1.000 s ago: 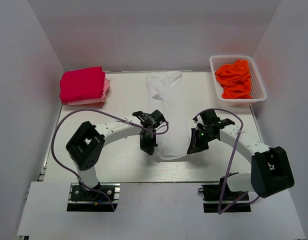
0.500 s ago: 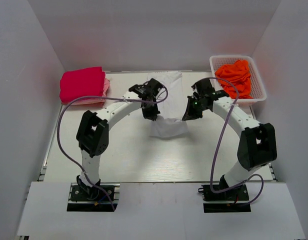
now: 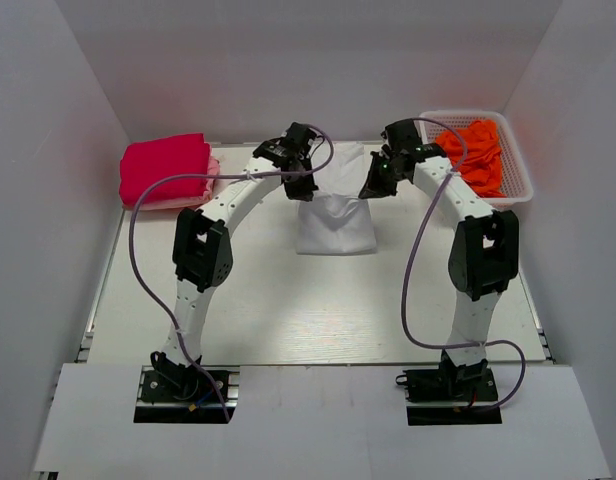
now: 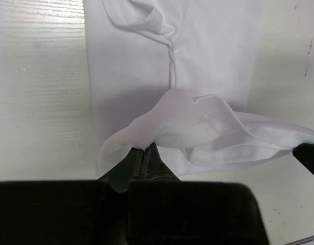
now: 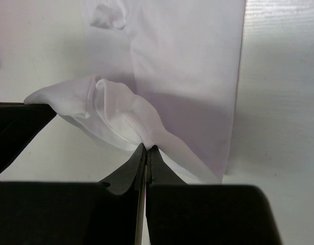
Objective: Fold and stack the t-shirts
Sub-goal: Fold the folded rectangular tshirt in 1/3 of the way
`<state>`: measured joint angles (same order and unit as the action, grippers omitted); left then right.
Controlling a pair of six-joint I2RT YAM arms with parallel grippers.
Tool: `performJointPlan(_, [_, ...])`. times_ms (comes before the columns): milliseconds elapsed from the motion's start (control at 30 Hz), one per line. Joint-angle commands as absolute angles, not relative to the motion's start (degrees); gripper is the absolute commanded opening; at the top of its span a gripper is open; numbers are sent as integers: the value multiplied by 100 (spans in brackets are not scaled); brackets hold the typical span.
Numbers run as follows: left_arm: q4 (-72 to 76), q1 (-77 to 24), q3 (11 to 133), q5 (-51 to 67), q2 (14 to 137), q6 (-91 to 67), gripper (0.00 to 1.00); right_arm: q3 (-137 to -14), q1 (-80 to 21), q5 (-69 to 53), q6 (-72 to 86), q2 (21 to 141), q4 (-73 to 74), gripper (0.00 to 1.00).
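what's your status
Left gripper, right gripper shut on white shirt hem. Hem raised above far half, mid-fold. Pink stack, basket off to sides.

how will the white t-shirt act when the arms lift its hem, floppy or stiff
Probably very floppy: the white t-shirt droops and bunches between the left gripper and right gripper. Likely light, since thin pinches at two points carry the fold. It may wrinkle or land unevenly, as the held edge curls.

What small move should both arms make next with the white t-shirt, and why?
Probably lower the hem of the white t-shirt onto its collar end. Both pairs of jaws are shut on that hem, holding it doubled over and lifted above the collar half, so the fold is not yet laid flat.
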<state>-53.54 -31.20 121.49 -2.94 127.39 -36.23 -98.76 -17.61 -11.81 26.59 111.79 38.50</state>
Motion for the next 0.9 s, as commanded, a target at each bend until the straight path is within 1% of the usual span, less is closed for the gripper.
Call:
performJointPlan(0, [-5300,-2971,12436,-1,12840,-3410,0,-10414,-1679,-1327,2628,11373,3841,0])
performJointPlan(133, [-5037,-2769,12437,52,12973,-3472,0,-10687,-1547,-1380,2619,11812,3797,0])
performJointPlan(167, [-4958,-2699,12437,183,13060,-3472,0,-10679,-1529,-1406,2628,11891,3588,0])
performJointPlan(433, [-3983,-2593,12314,325,13359,-3419,0,-11013,-1292,-1600,2821,12445,3130,0])
performJointPlan(567, [-3981,-2593,12524,325,13517,-3419,1,-11065,-1204,-1477,2962,12664,3050,0])
performJointPlan(600, [-3981,-2541,12524,325,13605,-3367,8,-11092,-1178,-1442,3023,12735,3050,5])
performJointPlan(633, [-3981,-2540,12698,325,13666,-3366,39,-11135,-1126,-1528,3023,12761,2998,29])
performJointPlan(667, [-3981,-2488,12787,325,13780,-3314,57,-11179,-1116,-1547,3023,12814,2936,42])
performJointPlan(700, [-4051,-2487,12884,395,13781,-3313,85,-11249,-1099,-1660,2954,12867,2936,55])
performJointPlan(733, [-4104,-2418,13050,448,13833,-3261,100,-11389,-1073,-1844,2927,12893,2918,78])
performJointPlan(767, [-4104,-2417,13052,500,13834,-3261,100,-11556,-1072,-1854,2901,12920,2961,90])
performJointPlan(867, [-3947,-2355,12965,580,13501,-3112,100,-11681,-1098,-1812,2681,12719,3058,90])
